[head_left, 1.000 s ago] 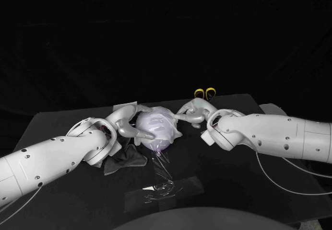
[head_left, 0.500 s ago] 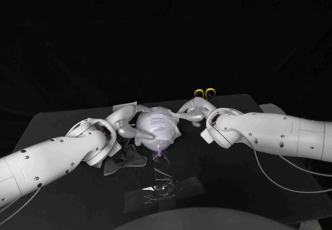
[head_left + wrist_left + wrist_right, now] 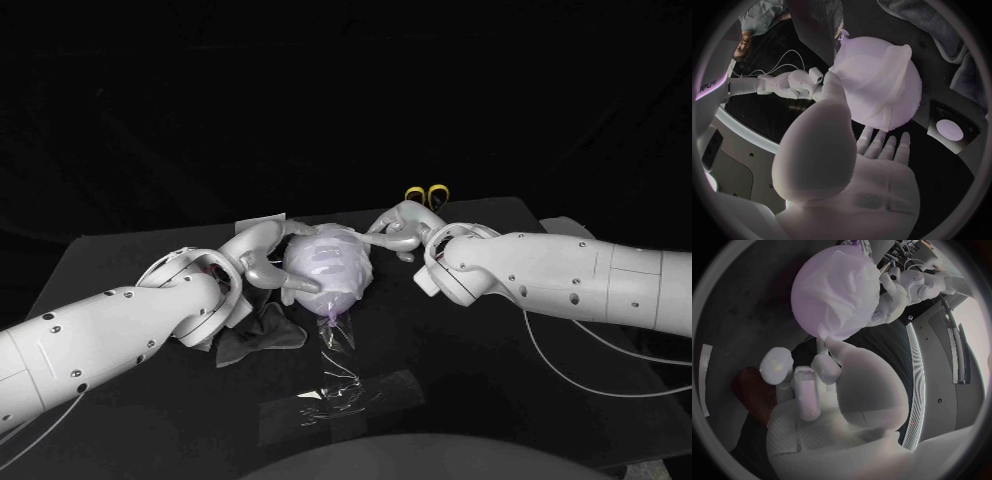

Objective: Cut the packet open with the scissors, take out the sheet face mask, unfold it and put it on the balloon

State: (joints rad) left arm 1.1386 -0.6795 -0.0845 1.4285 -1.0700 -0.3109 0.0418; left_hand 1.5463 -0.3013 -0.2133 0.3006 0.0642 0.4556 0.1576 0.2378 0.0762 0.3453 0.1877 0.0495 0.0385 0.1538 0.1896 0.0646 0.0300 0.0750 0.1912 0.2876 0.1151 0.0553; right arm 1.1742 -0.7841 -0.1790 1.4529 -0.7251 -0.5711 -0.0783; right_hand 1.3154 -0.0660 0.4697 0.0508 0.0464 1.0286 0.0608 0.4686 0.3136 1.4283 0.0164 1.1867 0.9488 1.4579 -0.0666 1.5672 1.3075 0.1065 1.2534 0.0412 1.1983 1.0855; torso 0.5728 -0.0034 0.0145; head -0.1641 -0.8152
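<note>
The purple balloon [image 3: 333, 304] lies on the black table [image 3: 476, 360] between my hands, with the white sheet mask [image 3: 326, 258] draped over it. My left hand [image 3: 261, 262] holds the balloon from its side, thumb pressed on the mask [image 3: 876, 80] and fingers [image 3: 882, 145] around the back of the balloon. On the other side my right hand [image 3: 400, 234] pinches the mask's edge [image 3: 822, 335] with its fingertips. The mask [image 3: 848, 300] is creased and covers most of the balloon [image 3: 807, 292]. The yellow-handled scissors [image 3: 426, 191] lie behind my right hand. The cut-open packet [image 3: 340, 395] lies flat near the table's front.
A dark crumpled cloth [image 3: 261, 335] lies under my left forearm. A pale strip [image 3: 263, 218] sits just behind my left hand. Cables [image 3: 577, 365] trail from my right arm across the table's right side.
My right hand has shifted slightly in toward the balloon. The balloon, mask and left hand have barely moved.
</note>
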